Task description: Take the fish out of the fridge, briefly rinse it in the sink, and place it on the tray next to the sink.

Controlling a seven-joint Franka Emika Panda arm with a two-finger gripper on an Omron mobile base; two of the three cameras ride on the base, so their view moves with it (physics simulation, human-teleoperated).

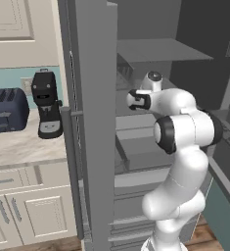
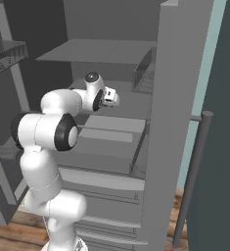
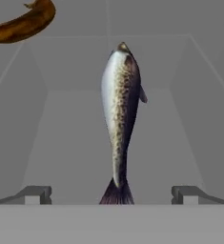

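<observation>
The fish [image 3: 119,114], silvery with a dark speckled back and a dark tail, lies flat on a grey shelf inside the fridge [image 1: 94,122]. Its tail points toward me and its head points away. My gripper [image 3: 111,195] is open, and its dark fingertips [image 3: 33,194] stand wide apart on either side of the tail without touching it. In the base views my arm reaches into the open fridge [image 2: 177,122] at mid-shelf height. The sink and the tray are out of view.
A brown, banana-like item [image 3: 23,24] lies on the same shelf beyond the fish. The open fridge door with its bar handle [image 1: 70,162] stands left of my arm. A dark toaster [image 1: 6,110] and a black coffee machine [image 1: 48,103] sit on the counter [image 1: 18,147].
</observation>
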